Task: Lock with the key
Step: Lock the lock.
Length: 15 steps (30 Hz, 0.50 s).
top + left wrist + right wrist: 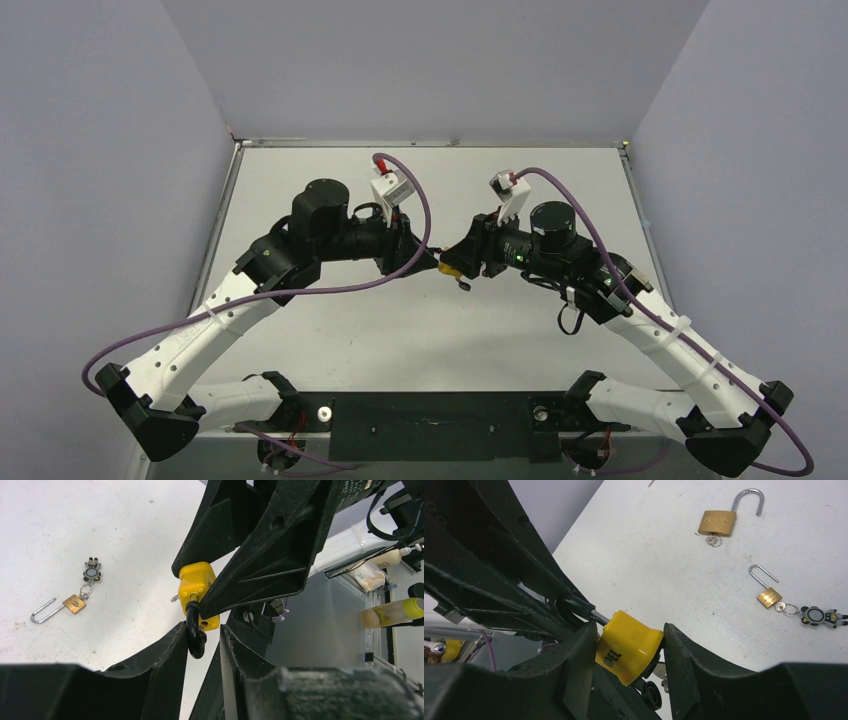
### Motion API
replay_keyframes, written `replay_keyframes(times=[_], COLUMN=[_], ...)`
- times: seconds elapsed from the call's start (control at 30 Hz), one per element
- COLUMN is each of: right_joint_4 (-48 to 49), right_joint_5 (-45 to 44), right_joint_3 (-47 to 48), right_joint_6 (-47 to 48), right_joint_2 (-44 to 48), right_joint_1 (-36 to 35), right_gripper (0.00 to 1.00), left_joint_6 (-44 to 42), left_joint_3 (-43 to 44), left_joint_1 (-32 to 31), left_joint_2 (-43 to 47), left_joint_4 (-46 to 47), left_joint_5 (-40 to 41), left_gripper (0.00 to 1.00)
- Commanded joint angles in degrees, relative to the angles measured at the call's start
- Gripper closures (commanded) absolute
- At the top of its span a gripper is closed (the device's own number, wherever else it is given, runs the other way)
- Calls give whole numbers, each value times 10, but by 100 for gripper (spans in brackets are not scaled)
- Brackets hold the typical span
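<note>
The right gripper [630, 629] is clamped on the body of the yellow padlock [628, 651], held above the middle of the table [400, 335]; the left gripper [202, 627] meets it head-on, its fingers [165, 650] slightly apart on either side of the padlock's black shackle [195, 636], with a gap showing on one side; a large brass padlock [717, 522] and a small brass padlock [769, 598] lie on the table, shackles open; the small one carries a figure keychain [819, 616].
</note>
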State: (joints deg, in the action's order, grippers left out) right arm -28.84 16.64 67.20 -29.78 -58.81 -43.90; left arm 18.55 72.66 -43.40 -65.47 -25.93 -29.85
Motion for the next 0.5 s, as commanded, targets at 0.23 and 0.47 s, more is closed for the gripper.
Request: replay_keyframes(times=[0.23, 0.47], right_joint_4=[6, 3], right_joint_5=[29, 17], right_joint_3=[38, 43], right_joint_6=[21, 21], right_joint_2=[25, 30], right_joint_1=[2, 2], right_gripper=[100, 100], left_joint_6=[-50, -49], left_joint_3=[62, 76], left_joint_1=[10, 10], left_joint_2=[2, -24], left_joint_4=[-25, -67], left_joint_5=[-39, -46], left_gripper=[72, 72])
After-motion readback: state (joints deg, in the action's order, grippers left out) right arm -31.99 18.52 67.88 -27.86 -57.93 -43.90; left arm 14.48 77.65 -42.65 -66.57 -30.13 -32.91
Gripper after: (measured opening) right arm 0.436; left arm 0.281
